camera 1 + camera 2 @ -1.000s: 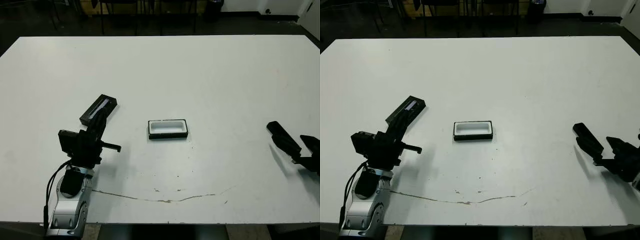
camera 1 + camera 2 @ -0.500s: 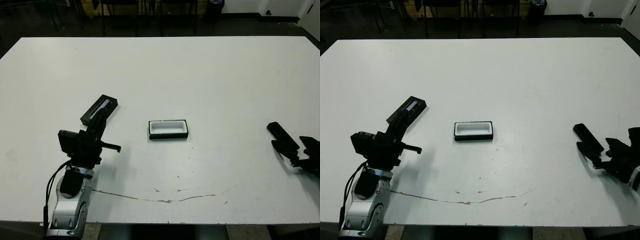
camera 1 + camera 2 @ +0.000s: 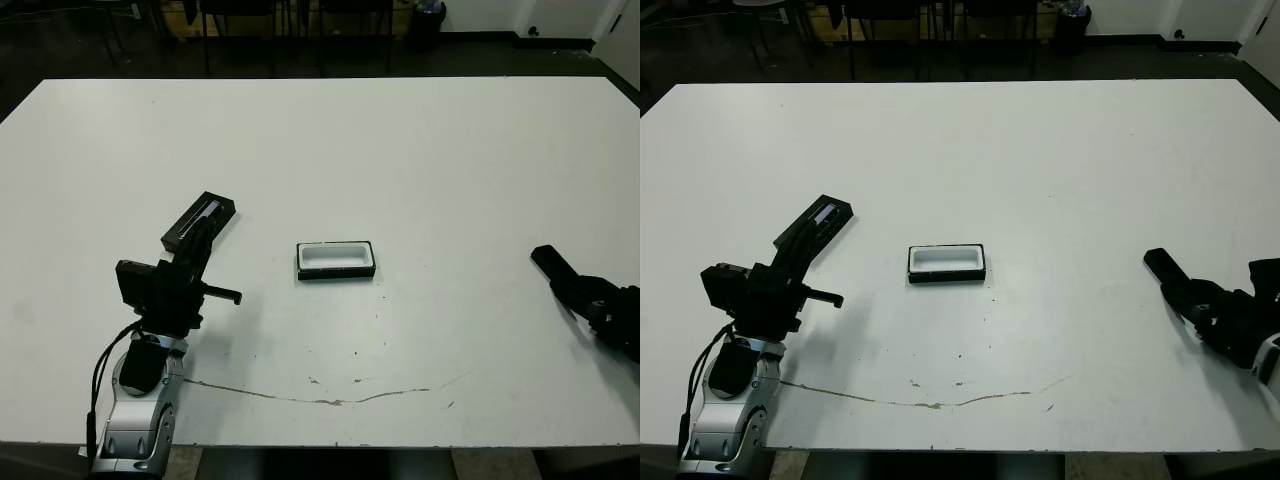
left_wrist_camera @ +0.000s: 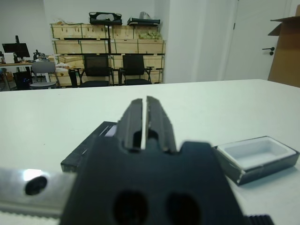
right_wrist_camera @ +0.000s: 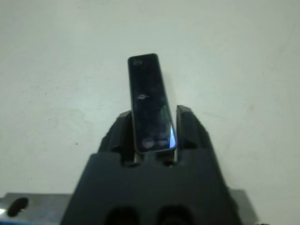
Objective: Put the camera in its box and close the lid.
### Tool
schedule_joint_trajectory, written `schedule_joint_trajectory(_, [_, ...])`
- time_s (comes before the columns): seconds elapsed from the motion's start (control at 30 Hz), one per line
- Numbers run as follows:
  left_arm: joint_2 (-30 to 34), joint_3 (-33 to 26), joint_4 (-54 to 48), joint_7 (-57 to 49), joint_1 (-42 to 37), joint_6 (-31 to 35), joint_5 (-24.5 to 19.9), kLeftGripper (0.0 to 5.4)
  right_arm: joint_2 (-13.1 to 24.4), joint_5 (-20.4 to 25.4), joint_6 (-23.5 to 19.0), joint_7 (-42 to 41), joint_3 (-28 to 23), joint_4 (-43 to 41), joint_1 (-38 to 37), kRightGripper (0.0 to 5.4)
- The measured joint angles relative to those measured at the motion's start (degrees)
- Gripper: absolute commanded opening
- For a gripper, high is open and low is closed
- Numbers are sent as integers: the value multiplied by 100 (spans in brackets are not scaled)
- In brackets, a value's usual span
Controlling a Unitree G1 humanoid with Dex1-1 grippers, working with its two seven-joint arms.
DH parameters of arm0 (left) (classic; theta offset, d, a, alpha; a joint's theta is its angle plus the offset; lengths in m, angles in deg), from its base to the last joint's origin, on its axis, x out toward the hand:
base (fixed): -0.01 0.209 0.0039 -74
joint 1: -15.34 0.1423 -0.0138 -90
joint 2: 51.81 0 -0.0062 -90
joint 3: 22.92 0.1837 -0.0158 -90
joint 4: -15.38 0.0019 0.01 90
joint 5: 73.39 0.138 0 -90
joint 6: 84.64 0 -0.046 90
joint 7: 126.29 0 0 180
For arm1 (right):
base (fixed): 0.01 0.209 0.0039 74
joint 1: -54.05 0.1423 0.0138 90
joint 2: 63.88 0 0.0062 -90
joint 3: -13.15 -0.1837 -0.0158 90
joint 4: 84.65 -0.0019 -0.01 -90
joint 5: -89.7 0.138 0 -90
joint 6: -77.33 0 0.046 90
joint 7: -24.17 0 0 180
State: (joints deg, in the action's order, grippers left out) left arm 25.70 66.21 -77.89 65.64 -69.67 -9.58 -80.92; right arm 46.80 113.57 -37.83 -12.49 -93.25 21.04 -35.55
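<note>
Seen at the near edge of the white table (image 3: 400,150): at the near right, the right gripper (image 5: 154,123), two black fingers either side of the slim black bar-shaped camera (image 5: 150,101), jaws apparently clamped on its lower end, far end projecting forward with the tip (image 3: 542,256) low over the tabletop. At the near left, the left gripper (image 4: 144,117), fingers pressed together with only a hairline between them, holding nothing, raised just short of the flat black rectangular lid (image 3: 198,221) with its pale grey window strip, lying flat and angled away. Mid-table, between the two arms and well apart from both, the small shallow black-walled box (image 3: 336,258) with white lining, open and empty. Beyond the far edge, in the left wrist view, black office chairs (image 4: 115,70) before stacked wooden crates (image 4: 108,40). Compared with a second ago: right gripper brought in around the camera, previously lying just ahead of it with fingers apart; left arm, lid and box unchanged.
</note>
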Motion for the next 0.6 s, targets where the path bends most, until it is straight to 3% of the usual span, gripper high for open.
schedule_joint_trajectory(0.13, [0,0,4,-1,0,-3,24,0,1,47,-1,-27,0,-14,-1,78])
schedule_joint_trajectory(0.4, [0,0,13,-1,0,-15,22,0,57,58,23,-103,0,-36,-15,73])
schedule_joint_trajectory(0.6, [0,5,7,-1,1,-14,19,0,0,141,14,-93,-91,-550,-163,71])
